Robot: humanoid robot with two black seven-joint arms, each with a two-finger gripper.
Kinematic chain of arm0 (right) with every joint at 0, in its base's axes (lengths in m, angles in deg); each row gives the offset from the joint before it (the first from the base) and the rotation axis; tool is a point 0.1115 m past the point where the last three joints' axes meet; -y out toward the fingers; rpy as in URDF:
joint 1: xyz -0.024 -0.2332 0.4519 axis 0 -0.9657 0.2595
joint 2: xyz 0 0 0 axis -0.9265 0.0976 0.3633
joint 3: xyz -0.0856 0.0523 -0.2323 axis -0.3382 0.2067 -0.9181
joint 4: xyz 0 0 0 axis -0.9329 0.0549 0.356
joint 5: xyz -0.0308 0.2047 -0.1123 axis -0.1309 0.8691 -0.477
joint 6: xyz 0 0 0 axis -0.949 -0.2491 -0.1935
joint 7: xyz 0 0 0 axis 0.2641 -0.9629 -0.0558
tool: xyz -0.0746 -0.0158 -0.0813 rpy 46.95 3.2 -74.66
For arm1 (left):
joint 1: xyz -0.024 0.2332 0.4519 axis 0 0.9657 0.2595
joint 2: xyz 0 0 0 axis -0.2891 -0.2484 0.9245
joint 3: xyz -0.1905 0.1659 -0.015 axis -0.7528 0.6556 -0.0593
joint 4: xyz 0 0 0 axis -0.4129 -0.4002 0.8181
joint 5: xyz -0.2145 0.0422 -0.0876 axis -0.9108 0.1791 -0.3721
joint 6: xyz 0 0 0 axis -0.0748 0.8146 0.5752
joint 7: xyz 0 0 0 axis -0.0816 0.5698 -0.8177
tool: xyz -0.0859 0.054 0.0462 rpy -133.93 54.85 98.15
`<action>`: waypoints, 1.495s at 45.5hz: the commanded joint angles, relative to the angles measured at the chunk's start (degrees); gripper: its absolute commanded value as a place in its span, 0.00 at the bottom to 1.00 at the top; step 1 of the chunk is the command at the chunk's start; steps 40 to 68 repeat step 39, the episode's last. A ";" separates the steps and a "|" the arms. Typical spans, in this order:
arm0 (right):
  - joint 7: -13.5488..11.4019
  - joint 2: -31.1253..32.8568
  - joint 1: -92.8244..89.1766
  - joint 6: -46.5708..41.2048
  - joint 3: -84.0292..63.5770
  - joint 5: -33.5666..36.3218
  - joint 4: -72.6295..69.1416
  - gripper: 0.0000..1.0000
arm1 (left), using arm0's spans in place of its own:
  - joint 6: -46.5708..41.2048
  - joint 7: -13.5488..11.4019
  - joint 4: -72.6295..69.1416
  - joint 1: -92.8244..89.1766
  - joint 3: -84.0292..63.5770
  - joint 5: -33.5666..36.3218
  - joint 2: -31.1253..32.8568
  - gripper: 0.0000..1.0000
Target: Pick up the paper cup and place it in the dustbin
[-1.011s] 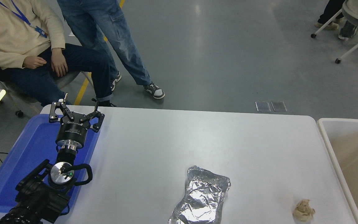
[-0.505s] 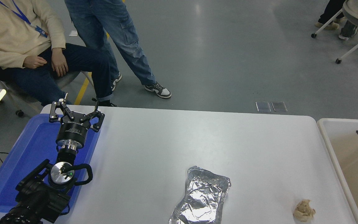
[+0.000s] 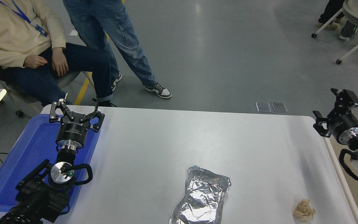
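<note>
now the right tool (image 3: 330, 109) has come in over the dustbin (image 3: 337, 169), spread wide, holding nothing. left tool (image 3: 75, 114) sits spread over the blue tray (image 3: 26, 149). no paper cup shows; find it first, then reach slowly.

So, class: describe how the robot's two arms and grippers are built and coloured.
Both arms are black. The left gripper has skeletal linkage fingers on a black drum with white lettering, a silver ring and a looped black cable. The right gripper has a similar black drum, silver ring and cable loops.

Two grippers (image 3: 75, 114) (image 3: 330, 112), one blue tray (image 3: 33, 146), one foil pouch (image 3: 201, 196), one paper wad (image 3: 303, 210), one dustbin (image 3: 346, 186), two nearby people (image 3: 17, 40) (image 3: 117, 34).
</note>
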 commanded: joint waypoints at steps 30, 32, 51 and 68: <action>7.57 -9.20 -2.71 0.04 3.65 0.67 -3.36 1.00 | 0.09 0.10 0.02 0.00 0.09 0.04 0.07 1.00; 7.57 -9.03 -2.79 0.04 3.82 0.67 -3.36 1.00 | 0.09 0.10 0.02 0.00 0.09 0.04 0.07 1.00; 7.66 -8.76 -2.88 -0.22 4.53 0.76 -3.36 1.00 | 0.09 0.10 0.02 0.00 0.00 0.04 0.07 1.00; 7.66 -8.76 -2.88 -0.22 4.53 0.76 -3.36 1.00 | 0.09 0.10 0.02 0.00 0.00 0.04 0.07 1.00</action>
